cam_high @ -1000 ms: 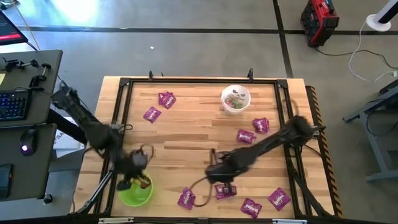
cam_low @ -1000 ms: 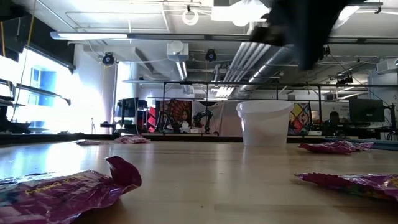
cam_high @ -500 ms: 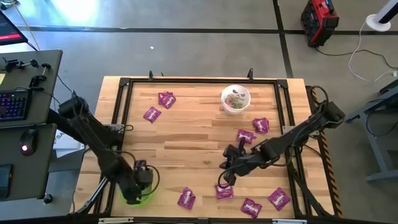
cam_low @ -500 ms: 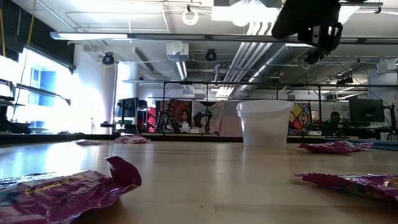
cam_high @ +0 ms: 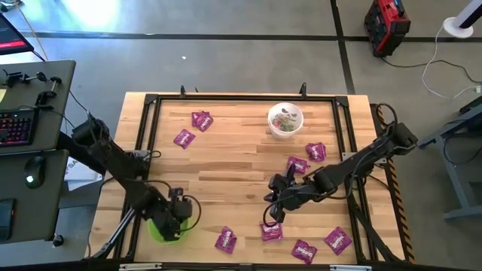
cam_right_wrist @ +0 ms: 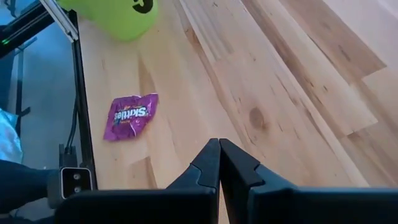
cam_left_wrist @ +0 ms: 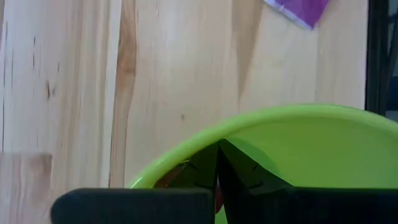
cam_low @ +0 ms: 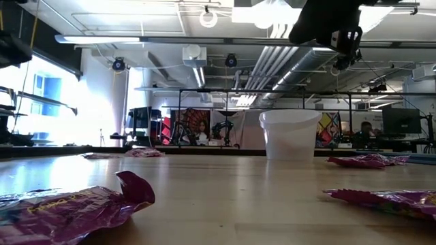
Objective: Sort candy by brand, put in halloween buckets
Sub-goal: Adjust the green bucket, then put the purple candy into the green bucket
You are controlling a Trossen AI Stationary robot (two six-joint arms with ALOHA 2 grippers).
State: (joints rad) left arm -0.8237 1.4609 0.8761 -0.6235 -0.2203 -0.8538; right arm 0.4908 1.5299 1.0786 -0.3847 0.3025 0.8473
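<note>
The lime green bucket (cam_high: pixel 160 230) stands at the table's near left corner. My left gripper (cam_high: pixel 177 217) is shut, and its fingertips (cam_left_wrist: pixel 217 163) reach down past the bucket's rim (cam_left_wrist: pixel 280 117). A reddish bit (cam_left_wrist: pixel 180 177) shows beside them; what it is I cannot tell. The white bucket (cam_high: pixel 286 120) at the far middle holds small sweets. Several purple packets lie flat on the wood, one (cam_high: pixel 271 231) just near of my right gripper (cam_high: pixel 269 214). My right gripper (cam_right_wrist: pixel 219 149) is shut and held above bare wood. My left gripper's shut fingers point steeply down inside the green bucket's rim (cam_left_wrist: pixel 186 155). Whether they touch the bucket or anything in it, I cannot tell.
More purple packets lie at the far left (cam_high: pixel 202 119), right of middle (cam_high: pixel 297 165) and along the near edge (cam_high: pixel 225 239) (cam_high: pixel 338 240). A black frame rail (cam_high: pixel 143 150) runs round the tabletop. A desk with a keyboard (cam_high: pixel 15 124) stands to the left.
My left gripper has sunk over the green bucket. My right arm has drawn back toward the table's right edge. Its gripper has risen off the wood and its wrist has turned. The packets have stayed where they were.
</note>
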